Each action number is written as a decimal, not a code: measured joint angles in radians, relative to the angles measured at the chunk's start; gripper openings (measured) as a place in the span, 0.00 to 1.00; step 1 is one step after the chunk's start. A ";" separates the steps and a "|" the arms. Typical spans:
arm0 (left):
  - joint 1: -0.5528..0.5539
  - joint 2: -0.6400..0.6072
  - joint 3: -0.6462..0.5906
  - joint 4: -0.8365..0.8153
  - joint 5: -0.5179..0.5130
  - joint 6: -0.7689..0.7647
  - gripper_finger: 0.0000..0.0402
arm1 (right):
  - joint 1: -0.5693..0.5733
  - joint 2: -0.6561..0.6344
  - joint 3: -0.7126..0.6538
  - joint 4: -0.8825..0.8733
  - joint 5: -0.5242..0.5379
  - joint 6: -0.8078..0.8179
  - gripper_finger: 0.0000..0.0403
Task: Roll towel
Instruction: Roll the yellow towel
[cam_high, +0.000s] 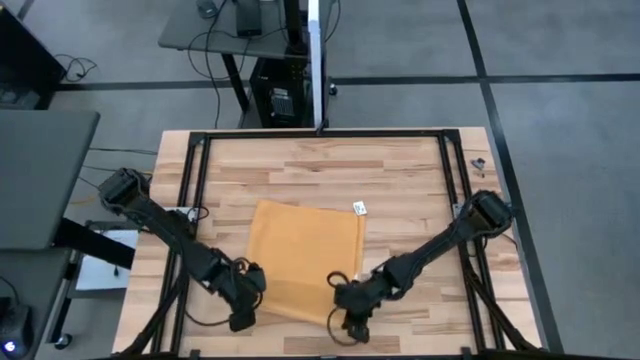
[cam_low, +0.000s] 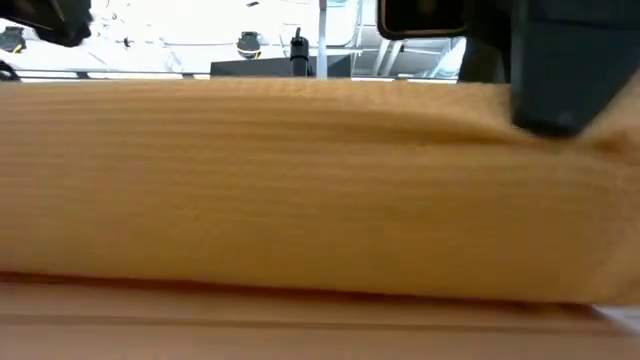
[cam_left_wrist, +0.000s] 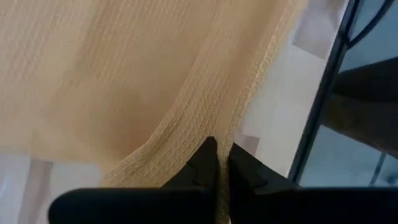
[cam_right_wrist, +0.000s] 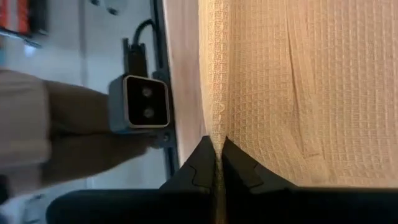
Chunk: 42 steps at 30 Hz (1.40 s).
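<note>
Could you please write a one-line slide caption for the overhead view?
Both grippers, left and right, pinch the near corners of the towel on the table.

grey floor (cam_high: 560, 120), dark desks (cam_high: 45, 170)

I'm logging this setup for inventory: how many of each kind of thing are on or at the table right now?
Towel, mustard-orange: 1
White tag on the towel's far corner: 1
Grippers, each shut on a near corner of the towel: 2, left gripper and right gripper
Wooden table: 1
Total: 5
</note>
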 joint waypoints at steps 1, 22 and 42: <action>0.016 0.002 -0.009 0.006 0.010 0.017 0.00 | -0.012 -0.017 -0.029 0.028 -0.016 0.015 0.00; 0.201 0.030 -0.046 -0.035 -0.011 0.215 0.00 | -0.244 -0.074 -0.352 0.315 -0.097 0.161 0.00; 0.200 0.031 -0.047 -0.051 -0.049 0.116 0.00 | -0.338 -0.114 -0.353 0.239 -0.295 0.096 0.21</action>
